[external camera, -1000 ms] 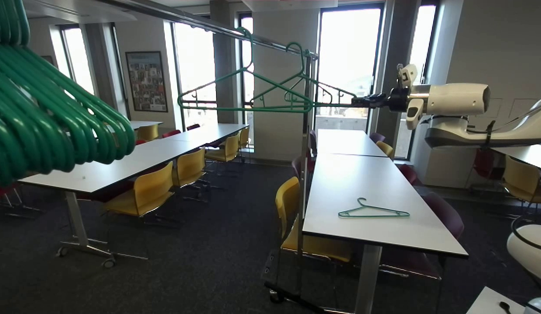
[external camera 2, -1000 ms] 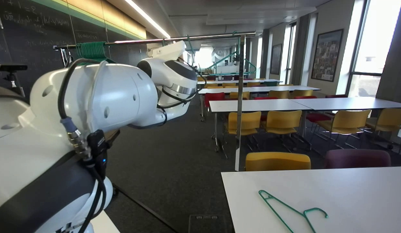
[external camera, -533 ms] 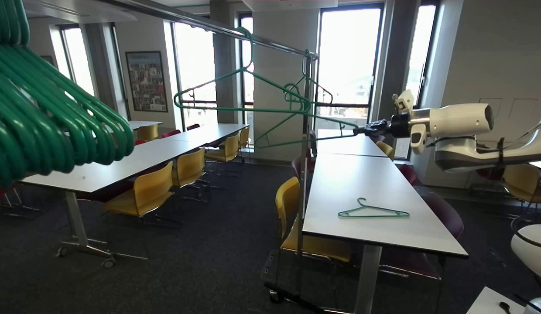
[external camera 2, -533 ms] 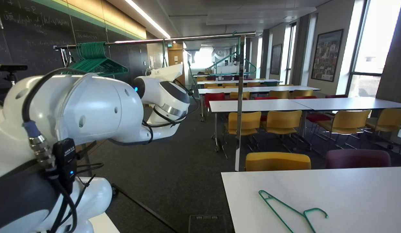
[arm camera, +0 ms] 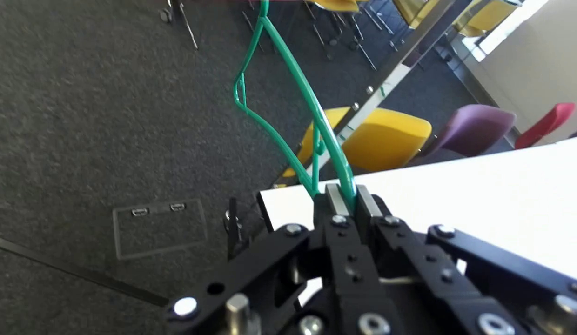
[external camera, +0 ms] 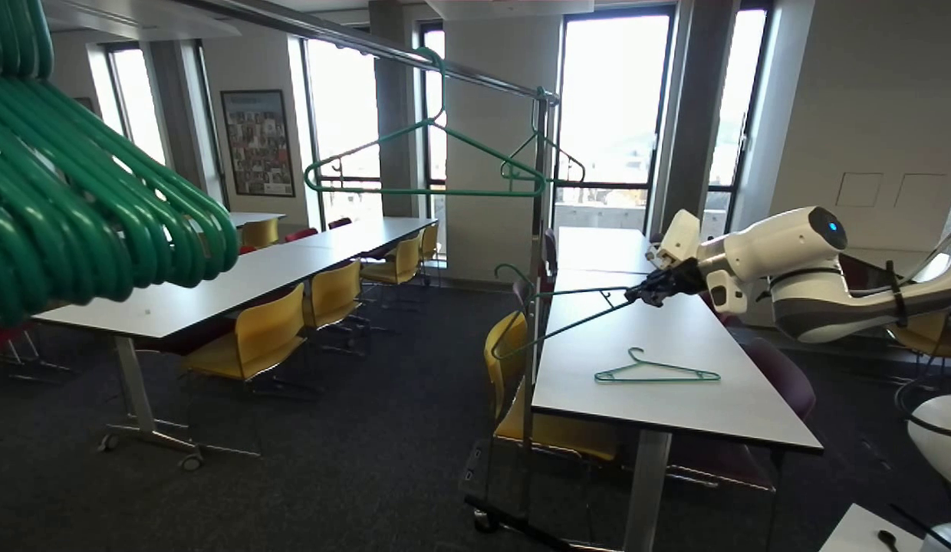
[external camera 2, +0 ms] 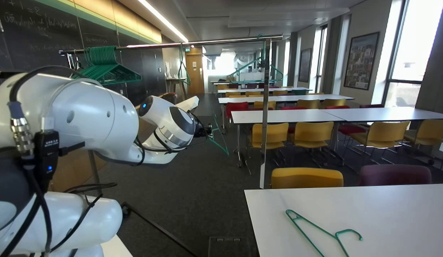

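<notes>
My gripper (external camera: 633,296) is shut on a green plastic hanger (external camera: 583,291) by one end corner. The hanger sticks out ahead of the fingers, tilted, with its hook free and below the rail. In the wrist view the gripper (arm camera: 351,200) has the hanger's bar (arm camera: 316,109) between its fingertips. In an exterior view the gripper (external camera 2: 210,132) shows beyond the arm with the hanger (external camera 2: 218,146). Another green hanger (external camera: 658,379) lies flat on the white table (external camera: 629,322); it also shows in an exterior view (external camera 2: 314,224).
A metal rack rail (external camera: 475,73) runs above, with a single hanger (external camera: 426,192), another at its end (external camera: 571,162) and a dense bunch (external camera: 100,215). Its upright post (external camera 2: 265,125) stands near the table (external camera 2: 403,214). A yellow chair (external camera: 506,356) stands beside the table.
The held hanger's hook was at the rail one second ago. The gripper has moved down with the hanger, which has come away from the rail and tilted. The table hanger has not moved.
</notes>
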You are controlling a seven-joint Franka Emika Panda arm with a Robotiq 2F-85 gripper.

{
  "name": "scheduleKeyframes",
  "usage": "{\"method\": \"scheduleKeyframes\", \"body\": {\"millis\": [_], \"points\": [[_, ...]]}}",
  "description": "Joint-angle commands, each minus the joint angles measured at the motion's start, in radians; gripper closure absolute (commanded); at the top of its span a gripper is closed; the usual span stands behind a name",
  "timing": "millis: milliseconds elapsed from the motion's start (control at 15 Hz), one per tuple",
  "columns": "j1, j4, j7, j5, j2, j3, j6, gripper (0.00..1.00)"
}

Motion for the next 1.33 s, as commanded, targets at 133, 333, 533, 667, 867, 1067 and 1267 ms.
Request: {"method": "scheduleKeyframes", "body": {"millis": [133,333,533,667,867,1067,1267], "points": [[0.062,0.05,-0.022,-0.061,0.068,0.129,-0.437,0.98],[0.157,0.101,-0.033,-0.165,0.061,0.13,-0.642,0.98],[0.092,0.132,-0.034,-0.212,-0.038,0.188,-0.661,0.98],[0.079,0.141,-0.034,-0.263,-0.082,0.188,-0.683,0.98],[0.05,0.141,-0.034,-0.327,-0.163,0.177,-0.704,0.98],[-0.004,0.148,-0.034,-0.378,-0.264,0.165,-0.711,0.98],[-0.093,0.132,-0.035,-0.379,-0.378,0.199,-0.703,0.98]]}}
